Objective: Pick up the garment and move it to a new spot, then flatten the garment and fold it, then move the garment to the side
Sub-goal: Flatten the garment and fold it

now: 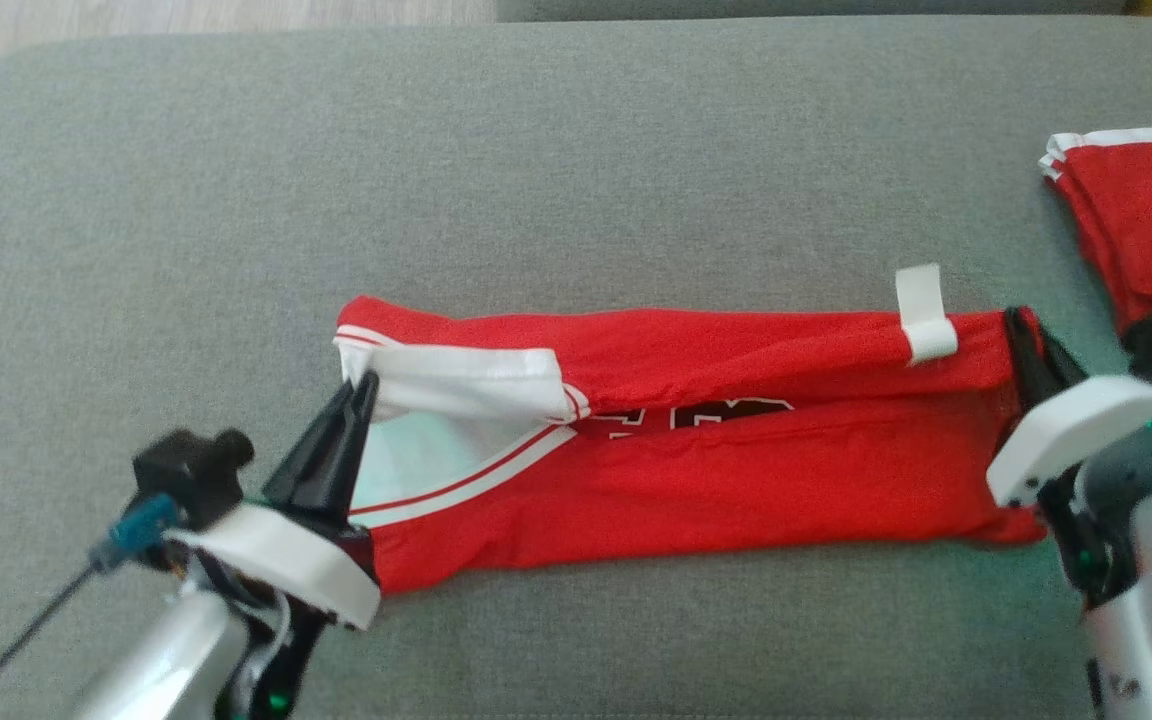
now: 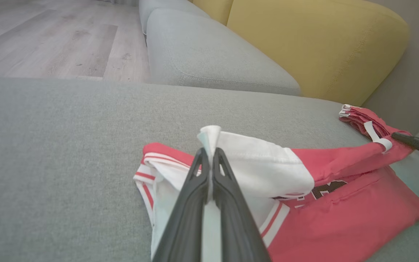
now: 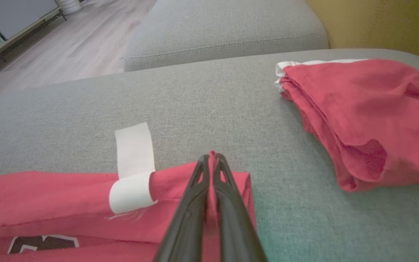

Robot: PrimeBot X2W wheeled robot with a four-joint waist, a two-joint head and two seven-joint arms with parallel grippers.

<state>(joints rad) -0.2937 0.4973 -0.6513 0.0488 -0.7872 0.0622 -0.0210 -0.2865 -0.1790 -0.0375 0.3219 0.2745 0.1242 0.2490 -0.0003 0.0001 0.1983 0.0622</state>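
Note:
The garment is a red jersey with white trim and dark lettering, folded into a long band across the grey cushion. My left gripper is shut on its white-trimmed left end, lifting that edge a little. At the right end, my right gripper is shut on the red upper corner. A white label hangs over the top fold just left of the right gripper. The right gripper's dark finger appears at the far right of the left wrist view.
A second folded red garment with white trim lies at the cushion's right side, close to my right arm. A yellow cushion and another grey cushion stand behind. Wooden floor lies beyond the left edge.

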